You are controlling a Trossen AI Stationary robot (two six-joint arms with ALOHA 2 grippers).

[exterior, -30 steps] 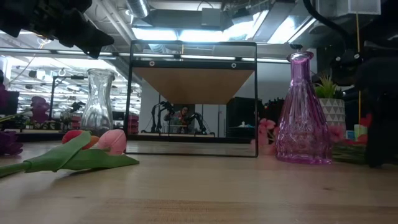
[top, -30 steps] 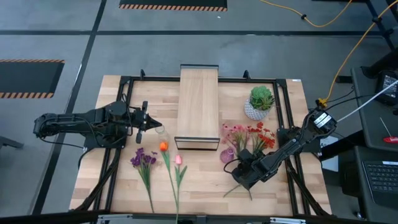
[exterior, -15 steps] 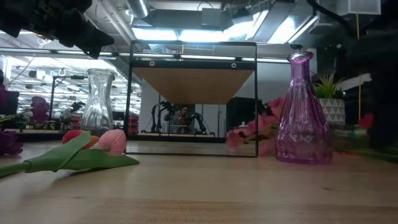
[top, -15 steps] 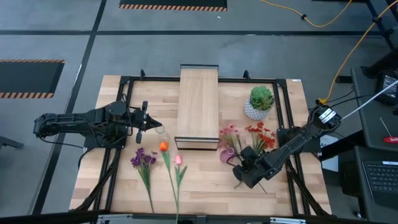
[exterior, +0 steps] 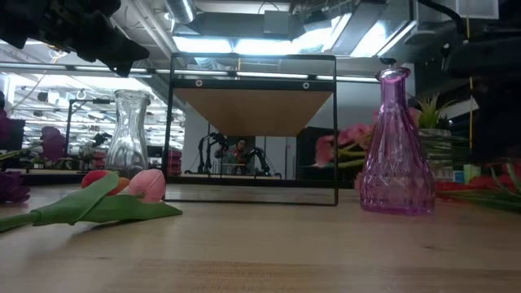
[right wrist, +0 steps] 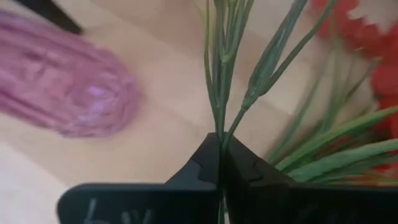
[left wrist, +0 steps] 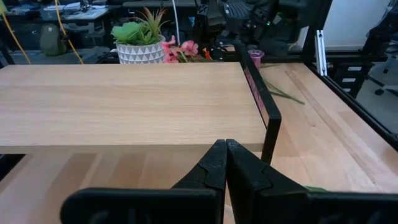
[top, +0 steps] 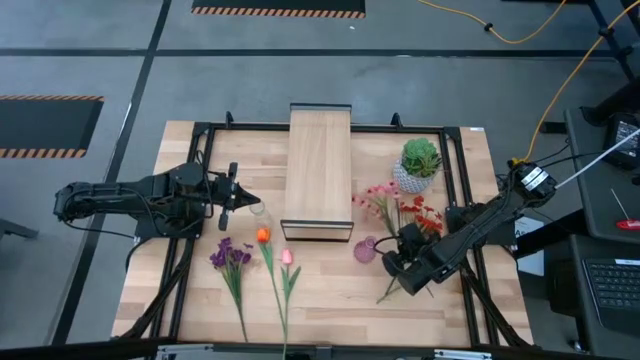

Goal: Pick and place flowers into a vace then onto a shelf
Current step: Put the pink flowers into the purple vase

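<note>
Right hand (top: 404, 262) is clamped on the green stem of the pink blossoms (top: 378, 196), low down so the blooms can swing toward the purple vase (top: 366, 249) just left of it; left hand (top: 232, 196), fingers closed and empty, waits left of the shelf (top: 318, 170) on the desk (top: 330, 295).

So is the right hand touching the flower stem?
Touching. The right wrist view shows the right hand shut on the thin green stem.

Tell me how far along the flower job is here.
Done: nothing; the purple vase and clear vase stand empty. In hand: right gripper shut on the pink blossoms stem. Left: four flowers on the table, then the shelf.
</note>
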